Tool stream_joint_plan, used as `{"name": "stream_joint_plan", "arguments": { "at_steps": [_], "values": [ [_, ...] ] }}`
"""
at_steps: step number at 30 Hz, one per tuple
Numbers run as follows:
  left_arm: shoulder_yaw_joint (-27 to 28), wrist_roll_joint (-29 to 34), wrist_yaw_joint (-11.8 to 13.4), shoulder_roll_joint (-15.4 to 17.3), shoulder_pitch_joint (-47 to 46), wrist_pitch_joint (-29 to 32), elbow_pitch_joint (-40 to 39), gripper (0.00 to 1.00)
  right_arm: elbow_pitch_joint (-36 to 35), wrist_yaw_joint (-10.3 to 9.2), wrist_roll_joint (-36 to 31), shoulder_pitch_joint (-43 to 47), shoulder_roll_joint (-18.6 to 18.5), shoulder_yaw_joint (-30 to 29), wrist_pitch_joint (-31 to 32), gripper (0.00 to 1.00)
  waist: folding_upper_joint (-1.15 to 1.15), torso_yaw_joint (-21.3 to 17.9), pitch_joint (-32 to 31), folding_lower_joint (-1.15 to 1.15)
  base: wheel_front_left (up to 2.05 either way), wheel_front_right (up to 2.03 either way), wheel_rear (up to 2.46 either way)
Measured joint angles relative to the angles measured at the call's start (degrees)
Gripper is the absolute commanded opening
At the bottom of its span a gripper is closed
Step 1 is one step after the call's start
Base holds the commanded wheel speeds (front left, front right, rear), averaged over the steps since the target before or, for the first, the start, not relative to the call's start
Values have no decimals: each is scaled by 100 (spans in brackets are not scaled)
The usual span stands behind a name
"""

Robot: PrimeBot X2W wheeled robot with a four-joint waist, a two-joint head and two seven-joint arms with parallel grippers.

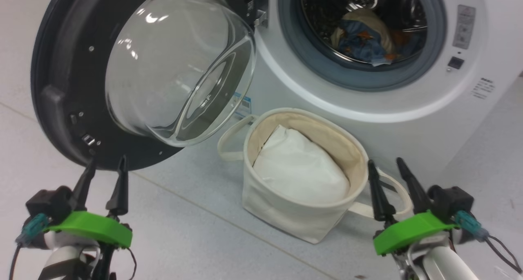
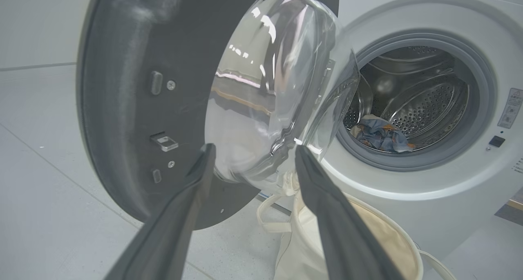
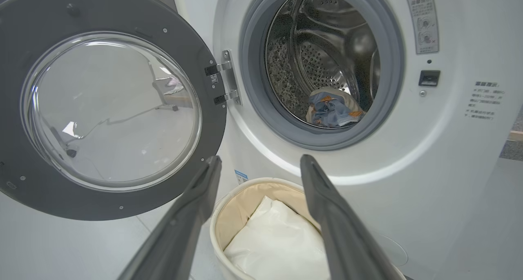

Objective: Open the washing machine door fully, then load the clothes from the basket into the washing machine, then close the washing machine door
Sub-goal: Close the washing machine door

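The washing machine door (image 1: 61,88) (image 2: 135,108) (image 3: 110,108) hangs wide open to the left, its clear glass bowl bulging toward me. Light blue, orange and cream clothes (image 1: 363,36) (image 2: 380,135) (image 3: 333,108) lie inside the steel drum of the white washing machine (image 1: 408,104) (image 3: 441,149). The cream basket (image 1: 286,210) (image 3: 241,198) stands on the floor below the opening and holds plain white padding (image 1: 300,165). My left gripper (image 1: 105,162) (image 2: 251,149) is open just below the door's lower rim. My right gripper (image 1: 385,163) (image 3: 260,159) is open at the basket's right rim.
Pale grey floor (image 1: 184,231) stretches in front of the machine and under the open door. A basket loop handle (image 1: 231,141) sticks out to the left, another (image 1: 392,198) lies by my right gripper. The door hinge (image 3: 222,81) sits left of the opening.
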Motion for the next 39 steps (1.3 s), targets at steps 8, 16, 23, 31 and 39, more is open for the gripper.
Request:
{"name": "stream_joint_plan", "arguments": {
  "at_steps": [8, 16, 23, 31, 39],
  "values": [
    [423, -1, 7, -22, 266, 0, -322, 100, 269, 1, 136, -614, -21, 471, 0, 100, 0, 165, 203, 1, 0, 0, 0],
    [812, -1, 58, -70, 603, -1, -666, 100, 572, 1, 344, -1066, -38, 962, 0, 100, 0, 250, 313, 0, 0, 0, 0],
    [944, 8, 59, -115, 742, -1, -832, 100, 668, 1, 455, -1248, -38, 1139, 0, 100, -1, 264, 312, 1, 0, 0, 0],
    [934, 93, 53, -138, 808, 0, -861, 100, 721, 1, 502, -1238, -41, 1154, 0, 100, -1, 238, 211, 0, 0, 0, 0],
    [889, 101, 49, -135, 809, 0, -857, 82, 709, 1, 502, -1210, -49, 1102, 0, 100, -1, 209, 103, 0, 0, 0, 0]
  ]
}}
